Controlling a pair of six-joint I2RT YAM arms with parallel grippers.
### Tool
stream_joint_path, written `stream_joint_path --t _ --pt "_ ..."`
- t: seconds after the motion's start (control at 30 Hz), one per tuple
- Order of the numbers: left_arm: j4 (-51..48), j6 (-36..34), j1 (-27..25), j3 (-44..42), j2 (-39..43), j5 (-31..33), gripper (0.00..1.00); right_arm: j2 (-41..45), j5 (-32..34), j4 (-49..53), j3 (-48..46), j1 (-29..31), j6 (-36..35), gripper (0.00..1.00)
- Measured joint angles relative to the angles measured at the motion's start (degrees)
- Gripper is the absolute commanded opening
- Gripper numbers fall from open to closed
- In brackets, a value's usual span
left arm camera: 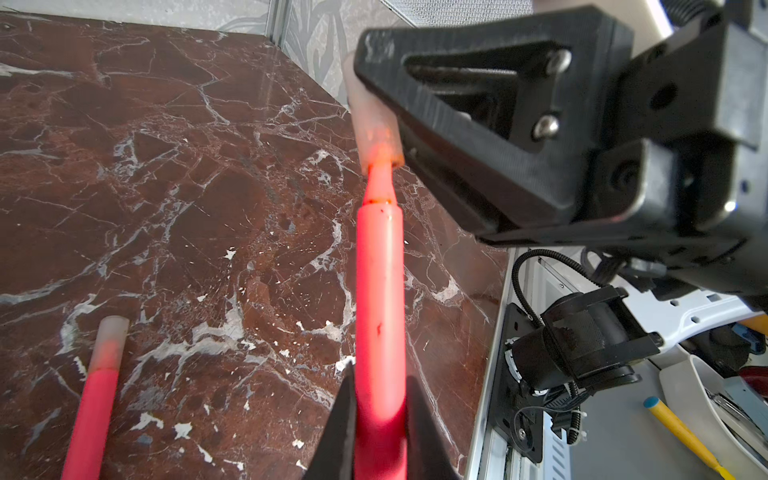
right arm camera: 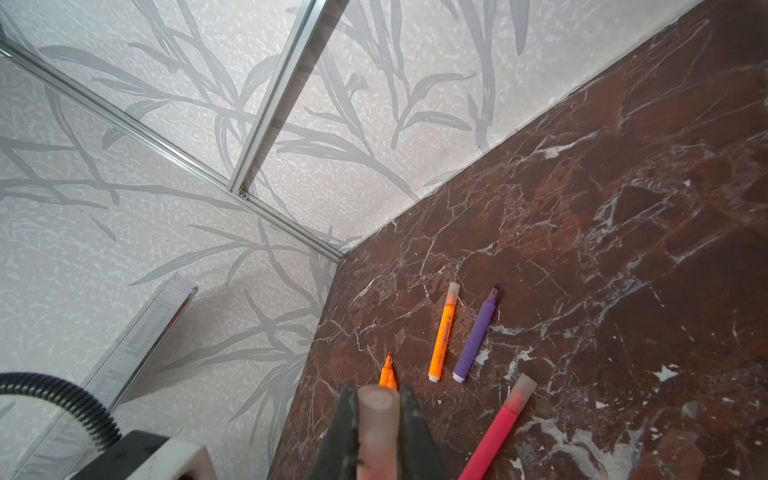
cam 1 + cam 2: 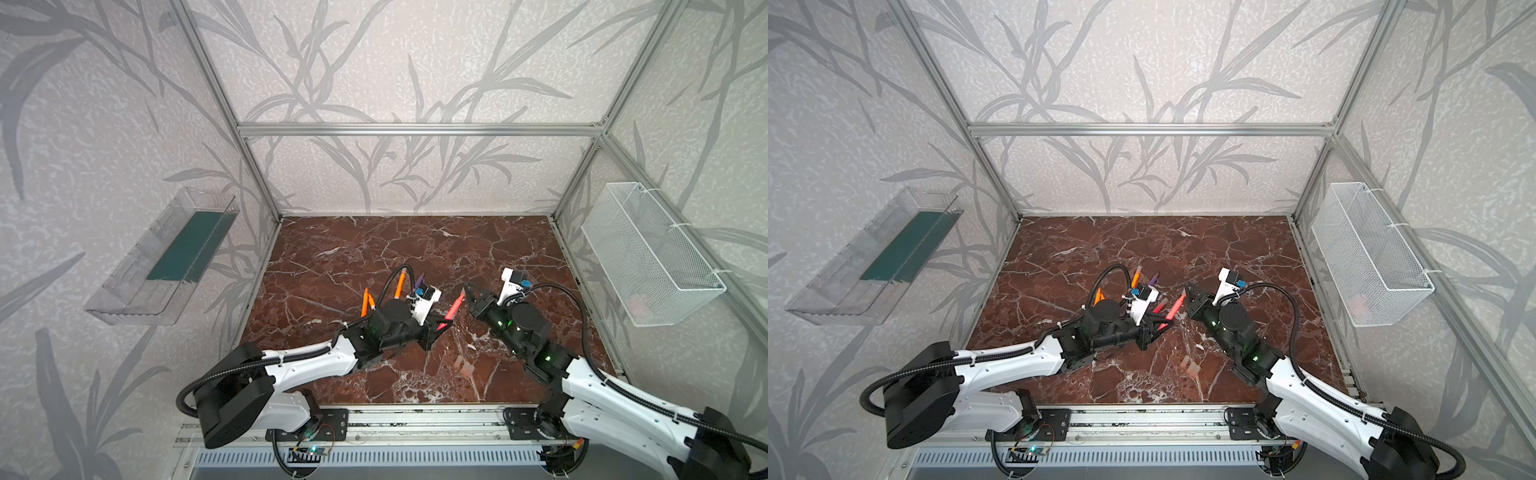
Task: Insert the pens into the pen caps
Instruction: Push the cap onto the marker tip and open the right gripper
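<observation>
Now my left gripper [image 1: 380, 388] pinches a red pen [image 1: 380, 291] and my right gripper [image 2: 377, 395] pinches a cap [image 1: 374, 120]; the pen's tip sits just inside the cap's mouth, above the table [image 1: 166, 208]. Two loose caps [image 3: 465, 366] lie on it, nearer the arms' bases.
</observation>
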State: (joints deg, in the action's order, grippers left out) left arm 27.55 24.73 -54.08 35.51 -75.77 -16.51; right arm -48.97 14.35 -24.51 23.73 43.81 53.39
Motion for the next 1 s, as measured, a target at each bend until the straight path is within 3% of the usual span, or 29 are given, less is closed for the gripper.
stream_joint_path --t 0.33,0.8,1.0 --pt "0.26 2.91 0.59 1.95 -0.87 -1.38 0.0 0.24 1.22 -5.55 -2.08 0.83 0.17 0.0" --pt "4.02 8.37 4.39 1.7 -0.39 -11.15 0.0 1.03 0.07 -11.41 -3.76 1.18 0.79 0.0" --pt "4.17 9.57 5.18 1.73 -0.52 -13.27 0.0 -1.25 -0.07 -12.87 -3.04 1.31 0.33 0.05"
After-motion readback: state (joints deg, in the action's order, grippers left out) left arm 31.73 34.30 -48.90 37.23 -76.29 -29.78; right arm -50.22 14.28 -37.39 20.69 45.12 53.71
